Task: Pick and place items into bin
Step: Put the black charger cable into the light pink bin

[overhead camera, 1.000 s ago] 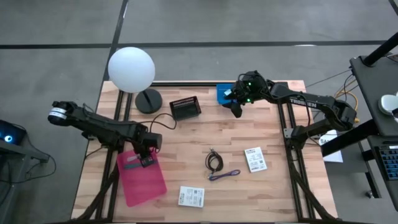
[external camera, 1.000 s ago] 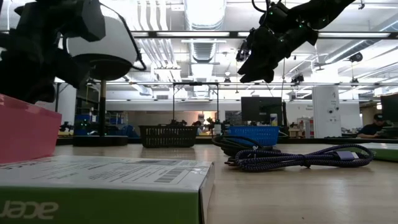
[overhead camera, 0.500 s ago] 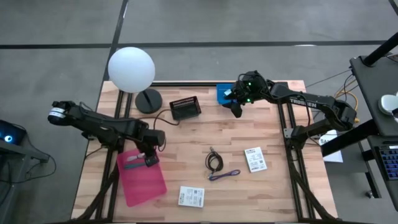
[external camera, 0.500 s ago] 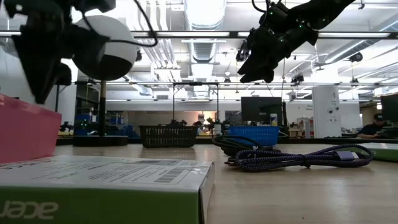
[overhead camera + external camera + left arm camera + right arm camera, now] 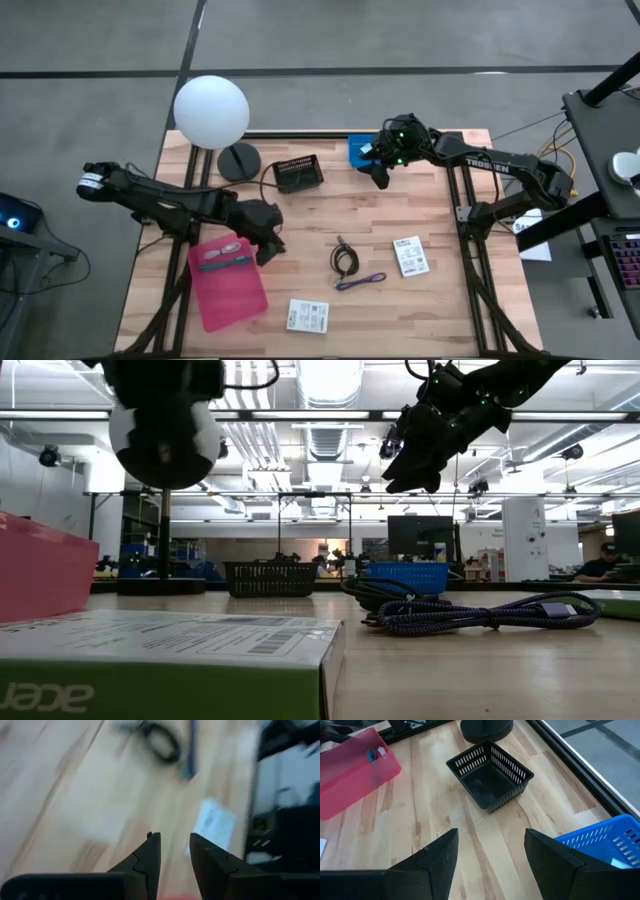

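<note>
From above, the left claw (image 5: 268,245) is hanging over the desk (image 5: 440,300) just beside the pink bin (image 5: 228,283), in which a teal cable (image 5: 226,262) is lying. The black cable (image 5: 345,259) and the purple cable (image 5: 361,282) are resting near the middle of the desk, touching or nearly so. One white packet (image 5: 409,256) is lying to their right and another (image 5: 308,316) near the front edge. The right claw (image 5: 379,176) is waiting over the far edge, by the blue basket (image 5: 359,151), with a black basket (image 5: 298,174) and a globe lamp (image 5: 212,113) further along.

At desk level, the nearest packet (image 5: 170,660) is filling the foreground and the coiled cables (image 5: 470,612) are lying flat beyond it. The right claw (image 5: 405,465) is hanging high above them.

The left wrist view is showing that claw's fingers (image 5: 150,857) standing a little apart with nothing between them, pointing toward the blurred cables (image 5: 167,742) and a packet (image 5: 214,822).

The right wrist view is showing its fingers (image 5: 437,857) half open and empty, with the black basket (image 5: 490,775) ahead of them.

The cables are probably light and floppy, so pinching across the bunched loops should lift the whole coil. The packets look flat and stiff, best taken by an edge.
</note>
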Tool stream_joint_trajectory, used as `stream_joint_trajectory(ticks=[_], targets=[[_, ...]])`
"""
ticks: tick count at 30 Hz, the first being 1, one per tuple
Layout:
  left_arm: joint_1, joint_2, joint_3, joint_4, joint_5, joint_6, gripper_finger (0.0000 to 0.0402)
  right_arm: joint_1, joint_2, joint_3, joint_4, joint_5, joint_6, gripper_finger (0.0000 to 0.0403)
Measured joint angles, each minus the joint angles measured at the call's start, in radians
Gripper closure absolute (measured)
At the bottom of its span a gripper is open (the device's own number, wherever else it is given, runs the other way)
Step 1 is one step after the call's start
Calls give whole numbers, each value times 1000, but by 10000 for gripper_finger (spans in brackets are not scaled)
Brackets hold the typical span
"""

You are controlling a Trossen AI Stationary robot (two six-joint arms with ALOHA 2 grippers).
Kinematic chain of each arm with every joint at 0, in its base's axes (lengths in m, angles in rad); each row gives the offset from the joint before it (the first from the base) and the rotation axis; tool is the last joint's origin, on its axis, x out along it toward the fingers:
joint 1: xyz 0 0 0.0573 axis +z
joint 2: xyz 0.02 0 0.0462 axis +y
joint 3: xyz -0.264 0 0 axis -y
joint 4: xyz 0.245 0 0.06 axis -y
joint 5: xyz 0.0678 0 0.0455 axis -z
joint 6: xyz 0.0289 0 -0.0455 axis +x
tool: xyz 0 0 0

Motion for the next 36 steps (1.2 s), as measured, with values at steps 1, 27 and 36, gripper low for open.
stream_joint_trajectory(ticks=[1,27,36], targets=[[0,1,0,50,0,0,314,0,0,0,0,0,0,188],[0,9,-4,284,-97,7,314,99,0,-6,-4,-17,22,188],[0,9,-4,284,-96,6,314,229,0,-6,-4,-64,-83,188]])
